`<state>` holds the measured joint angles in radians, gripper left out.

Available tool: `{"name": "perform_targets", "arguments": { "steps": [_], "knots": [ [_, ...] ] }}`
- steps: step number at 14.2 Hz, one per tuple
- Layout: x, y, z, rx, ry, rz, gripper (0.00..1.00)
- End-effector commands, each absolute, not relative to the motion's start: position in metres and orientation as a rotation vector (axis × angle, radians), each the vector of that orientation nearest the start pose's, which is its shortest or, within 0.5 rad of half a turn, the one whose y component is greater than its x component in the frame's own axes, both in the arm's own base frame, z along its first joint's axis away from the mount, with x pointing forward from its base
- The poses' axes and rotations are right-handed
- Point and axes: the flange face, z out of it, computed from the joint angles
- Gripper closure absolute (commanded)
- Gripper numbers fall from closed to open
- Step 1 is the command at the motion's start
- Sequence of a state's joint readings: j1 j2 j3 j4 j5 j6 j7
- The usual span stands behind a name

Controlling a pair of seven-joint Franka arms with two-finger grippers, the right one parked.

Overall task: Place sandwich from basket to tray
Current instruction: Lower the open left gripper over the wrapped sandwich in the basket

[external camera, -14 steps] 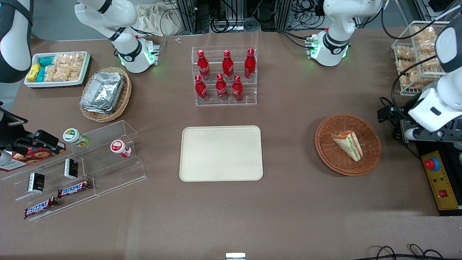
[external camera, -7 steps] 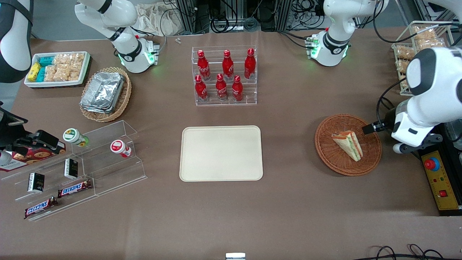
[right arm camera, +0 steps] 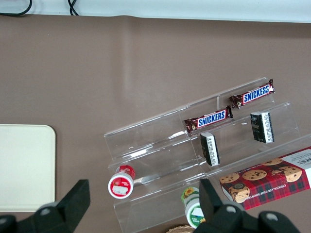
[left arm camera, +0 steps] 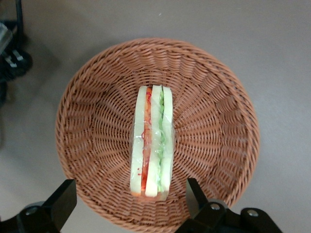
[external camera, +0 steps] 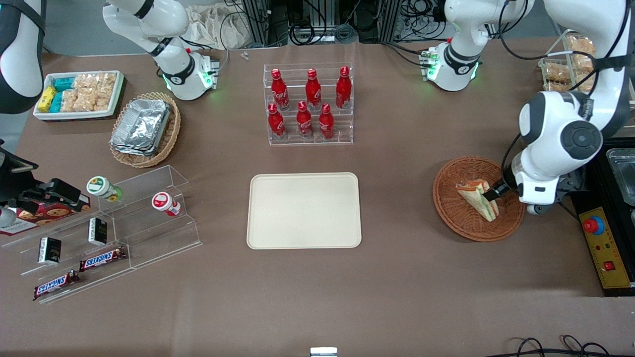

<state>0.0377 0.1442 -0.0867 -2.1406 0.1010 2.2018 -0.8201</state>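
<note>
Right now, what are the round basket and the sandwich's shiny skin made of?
The basket looks like woven wicker or rattan, reddish-brown and matte: you can see strands crossing in rings. The sandwich seems wrapped in clear plastic film, since glossy wrinkles catch light over soft pale bread with red and green filling. The gripper hangs open just above it.

Left arm: lowered to just over the basket (external camera: 478,199). Gripper (left arm camera: 130,198): now above the sandwich (external camera: 478,198), fingers (left arm camera: 62,199) spread wide either side of it.
</note>
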Motion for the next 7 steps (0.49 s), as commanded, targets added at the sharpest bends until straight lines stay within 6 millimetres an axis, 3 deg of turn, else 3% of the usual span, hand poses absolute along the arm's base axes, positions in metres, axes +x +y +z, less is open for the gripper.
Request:
{"name": "perform_targets", "arguments": {
  "steps": [1,7],
  "knots": [
    [0.545,-0.023,0.311,-2.785,-1.212,0.030,0.00],
    [0.545,-0.022,0.289,-2.753,-1.274,0.053,0.00]
  ]
}}
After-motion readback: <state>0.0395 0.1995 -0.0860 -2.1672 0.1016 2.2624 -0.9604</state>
